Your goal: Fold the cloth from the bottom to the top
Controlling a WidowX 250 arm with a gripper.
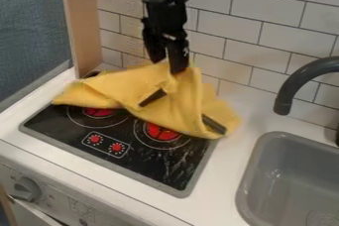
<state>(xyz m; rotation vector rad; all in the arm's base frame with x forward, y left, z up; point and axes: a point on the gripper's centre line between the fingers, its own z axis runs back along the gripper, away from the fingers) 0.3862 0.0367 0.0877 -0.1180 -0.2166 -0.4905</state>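
Your gripper (167, 67) hangs down over the back of the stove top (63, 130), its tip against the raised upper part of the yellow cloth (189, 102). You have folds running down from around that tip, but whether the hand is clamped on the fabric or released, you cannot tell. The cloth lies bunched beneath and in front of the hand, spreading to both sides, with narrow dark patches showing amid the yellow. Its front edge runs by the two red burners (161, 132), which sit in front of your gripper. Behind the hand you have the white tiled wall (265, 2); to one side, the wooden panel (86, 22). To the other side, well apart, stand the dark faucet (285, 91) and the grey sink (250, 180).
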